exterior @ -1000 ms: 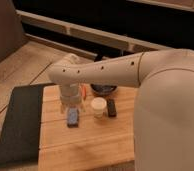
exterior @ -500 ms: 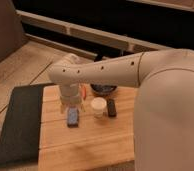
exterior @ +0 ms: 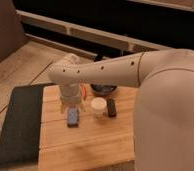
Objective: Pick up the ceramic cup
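Note:
The ceramic cup point(exterior: 98, 106) is small and cream-white with a round pale rim. It stands upright on the wooden table point(exterior: 85, 142), just in front of the dark bowl point(exterior: 104, 90). My white arm reaches in from the right and bends down over the table's left part. The gripper point(exterior: 70, 102) hangs at the end of the arm, to the left of the cup and above a small blue object point(exterior: 72, 117). It holds nothing that I can see.
A black rectangular object point(exterior: 111, 107) lies just right of the cup. A dark mat point(exterior: 17, 125) lies left of the table. A small orange thing point(exterior: 83, 91) shows beside the wrist. My arm hides the table's right side.

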You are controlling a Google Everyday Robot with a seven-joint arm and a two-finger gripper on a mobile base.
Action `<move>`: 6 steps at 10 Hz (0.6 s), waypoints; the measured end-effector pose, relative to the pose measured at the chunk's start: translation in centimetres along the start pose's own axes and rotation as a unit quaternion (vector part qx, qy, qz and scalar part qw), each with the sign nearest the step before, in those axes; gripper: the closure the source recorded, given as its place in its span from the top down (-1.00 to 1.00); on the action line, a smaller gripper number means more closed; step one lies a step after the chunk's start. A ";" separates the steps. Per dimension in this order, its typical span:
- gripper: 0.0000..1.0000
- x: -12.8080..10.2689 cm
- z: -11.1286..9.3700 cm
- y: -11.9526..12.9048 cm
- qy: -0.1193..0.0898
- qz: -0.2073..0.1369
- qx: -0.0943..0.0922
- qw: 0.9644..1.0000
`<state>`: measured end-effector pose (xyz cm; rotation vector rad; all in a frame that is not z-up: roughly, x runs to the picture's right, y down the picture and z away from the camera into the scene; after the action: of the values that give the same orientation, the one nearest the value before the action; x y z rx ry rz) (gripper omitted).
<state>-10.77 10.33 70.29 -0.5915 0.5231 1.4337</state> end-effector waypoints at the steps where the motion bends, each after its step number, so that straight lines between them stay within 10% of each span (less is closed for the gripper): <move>1: 0.30 0.0 -0.1 0.0 -0.002 -0.001 0.001 1.000; 6: 0.30 -7.1 -1.6 -2.9 -0.090 -0.029 -0.046 0.995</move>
<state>-8.34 3.81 73.91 -0.5405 0.2974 1.4449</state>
